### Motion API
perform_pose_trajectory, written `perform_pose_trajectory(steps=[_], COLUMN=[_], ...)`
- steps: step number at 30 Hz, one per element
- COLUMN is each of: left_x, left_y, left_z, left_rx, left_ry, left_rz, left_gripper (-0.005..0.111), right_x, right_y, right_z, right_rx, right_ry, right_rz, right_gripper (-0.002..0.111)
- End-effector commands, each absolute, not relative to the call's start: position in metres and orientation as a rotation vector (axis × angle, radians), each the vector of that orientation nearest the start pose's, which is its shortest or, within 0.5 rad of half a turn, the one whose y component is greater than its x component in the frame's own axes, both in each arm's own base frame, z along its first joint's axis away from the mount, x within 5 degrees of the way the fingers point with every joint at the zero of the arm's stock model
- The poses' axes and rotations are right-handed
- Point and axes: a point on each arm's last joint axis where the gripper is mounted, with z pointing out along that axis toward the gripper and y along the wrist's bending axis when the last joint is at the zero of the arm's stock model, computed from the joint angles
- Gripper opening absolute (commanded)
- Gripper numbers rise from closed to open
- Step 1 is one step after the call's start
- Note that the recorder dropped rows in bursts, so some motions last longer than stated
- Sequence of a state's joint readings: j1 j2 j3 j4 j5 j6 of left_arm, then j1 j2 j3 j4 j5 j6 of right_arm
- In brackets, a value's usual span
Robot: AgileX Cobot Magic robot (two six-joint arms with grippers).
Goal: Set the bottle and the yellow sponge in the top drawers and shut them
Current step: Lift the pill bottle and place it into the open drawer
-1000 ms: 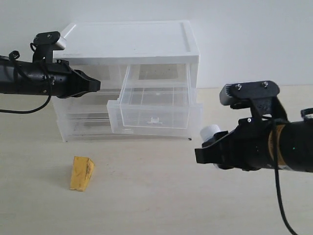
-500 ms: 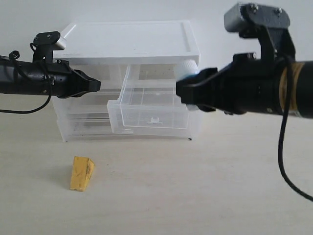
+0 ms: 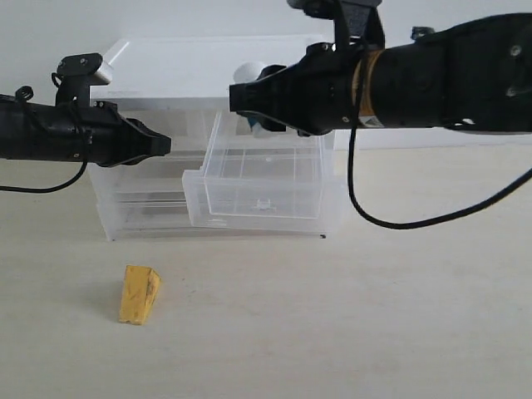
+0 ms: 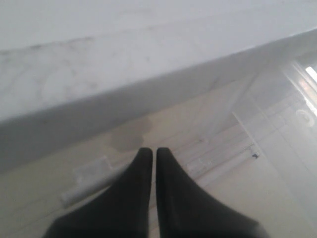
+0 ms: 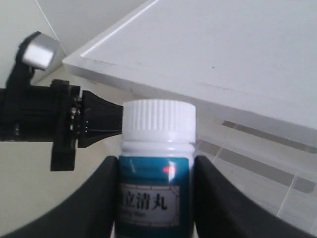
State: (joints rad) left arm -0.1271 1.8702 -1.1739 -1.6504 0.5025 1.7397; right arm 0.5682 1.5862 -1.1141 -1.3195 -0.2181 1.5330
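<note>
White-capped bottle (image 3: 252, 74) — now higher, over the open top drawer (image 3: 262, 179)

Plain white wall (image 3: 41, 25) rising at the back, pale wood-grain tabletop (image 3: 332, 332) stretching across the foreground, soft even light spreading over it, faint shadows showing

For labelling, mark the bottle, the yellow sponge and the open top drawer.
bottle (image 5: 148, 173), right wrist view, on its teal label.
yellow sponge (image 3: 139, 295), exterior view, on its front face.
open top drawer (image 3: 266, 179), exterior view, on its clear front wall.
</note>
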Motion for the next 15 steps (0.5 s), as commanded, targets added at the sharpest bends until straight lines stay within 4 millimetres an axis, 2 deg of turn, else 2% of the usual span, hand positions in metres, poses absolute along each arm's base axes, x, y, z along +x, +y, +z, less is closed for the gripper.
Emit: perform_pose_trajectory(steps=[1,5,15], left_x=[0.407,0.407,0.407], left_y=[-0.083,-0.083,-0.083], left_z=[0.215,0.215,0.215], left_rx=[0.394,0.394,0.394], left_ry=[2.059,2.059,2.059], left_rz=[-0.483,-0.483,-0.483], left_gripper=[0.004,0.004,0.004], right_x=[0.316,0.321,0.324], right_y=[0.223,0.226,0.223], right_z=[0.285,0.274,0.270], right_rx=[-0.498,-0.507,-0.478], right_ry=[1.941,1.967,1.990], right_rz=[0.696,0.681,0.633], right_gripper=[0.000,0.000,0.000])
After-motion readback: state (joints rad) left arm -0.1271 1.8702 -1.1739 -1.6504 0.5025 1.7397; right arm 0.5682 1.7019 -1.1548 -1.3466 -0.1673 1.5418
